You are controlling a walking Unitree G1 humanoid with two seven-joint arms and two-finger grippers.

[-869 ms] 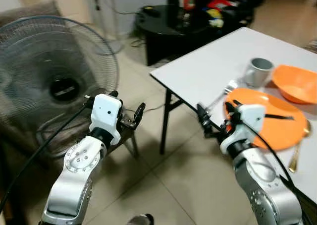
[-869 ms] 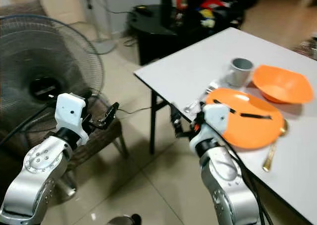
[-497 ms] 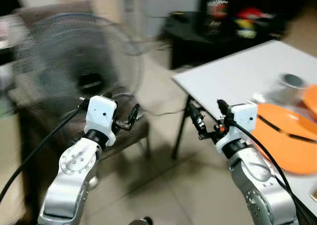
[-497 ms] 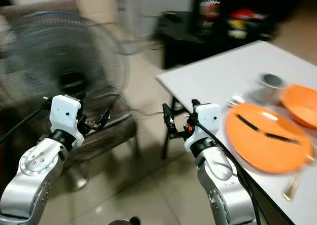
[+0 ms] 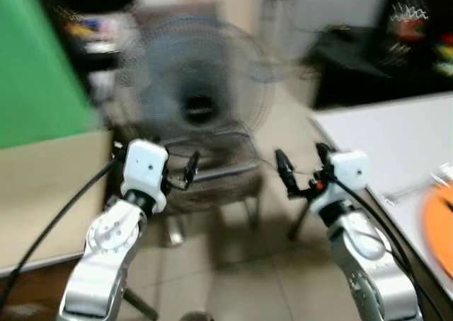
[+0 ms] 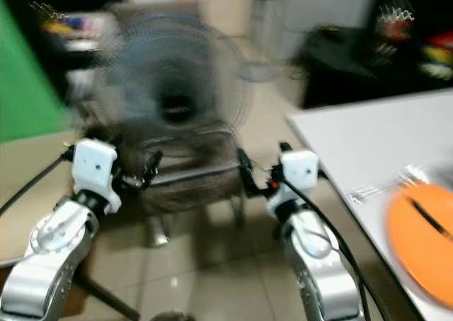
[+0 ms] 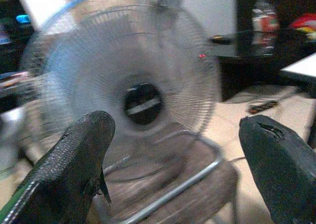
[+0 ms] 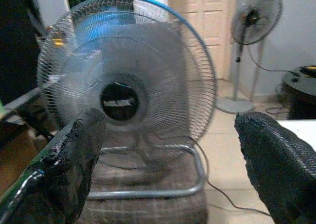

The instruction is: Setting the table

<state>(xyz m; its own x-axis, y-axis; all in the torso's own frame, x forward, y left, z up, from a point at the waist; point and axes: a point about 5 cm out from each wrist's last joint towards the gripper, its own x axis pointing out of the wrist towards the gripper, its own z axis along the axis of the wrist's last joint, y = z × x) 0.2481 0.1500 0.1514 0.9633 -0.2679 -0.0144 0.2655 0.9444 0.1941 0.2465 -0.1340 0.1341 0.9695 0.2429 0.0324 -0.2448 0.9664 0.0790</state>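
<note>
White table [image 5: 382, 144]: at the robot's right, its edge cut off by the frame; an orange plate [image 6: 421, 240] lies on it, with what may be a fork [image 6: 379, 187] just beside (blur makes this uncertain). Large fan [image 8: 126, 86]: straight ahead on a padded chair [image 8: 148, 194], between both arms. Green panel [image 5: 39, 73]: far left. Left gripper [image 7: 173, 169] and right gripper [image 8: 168, 160]: raised in air, fingers spread wide, nothing held.
</note>
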